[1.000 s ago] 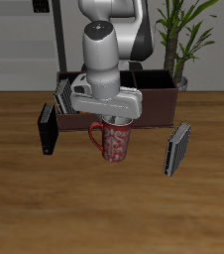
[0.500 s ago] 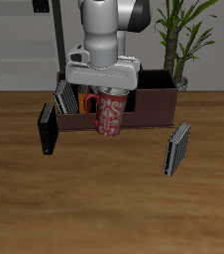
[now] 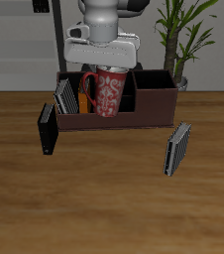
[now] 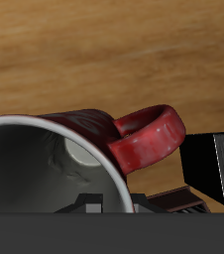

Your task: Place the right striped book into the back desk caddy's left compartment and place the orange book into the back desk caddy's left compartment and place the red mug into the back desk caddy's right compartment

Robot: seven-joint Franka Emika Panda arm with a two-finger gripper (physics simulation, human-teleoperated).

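My gripper (image 3: 105,67) is shut on the rim of the red mug (image 3: 106,92), which hangs upright in the air over the middle of the back desk caddy (image 3: 154,107). The mug's handle points toward the caddy end that holds the books. In that end section the left striped book (image 3: 63,96) stands upright, with the orange book (image 3: 84,97) beside it. The wrist view shows the mug's grey inside (image 4: 40,164) and its red handle (image 4: 149,137) over the wooden table.
A plain black book (image 3: 48,129) (image 4: 211,167) stands on the table just in front of the caddy's book end. Another striped book (image 3: 177,149) stands nearer the front edge, past the caddy's other end. A potted plant (image 3: 180,40) rises behind the caddy.
The gripper has lifted the red mug off the table and carried it up and back, from in front of the caddy to above it.
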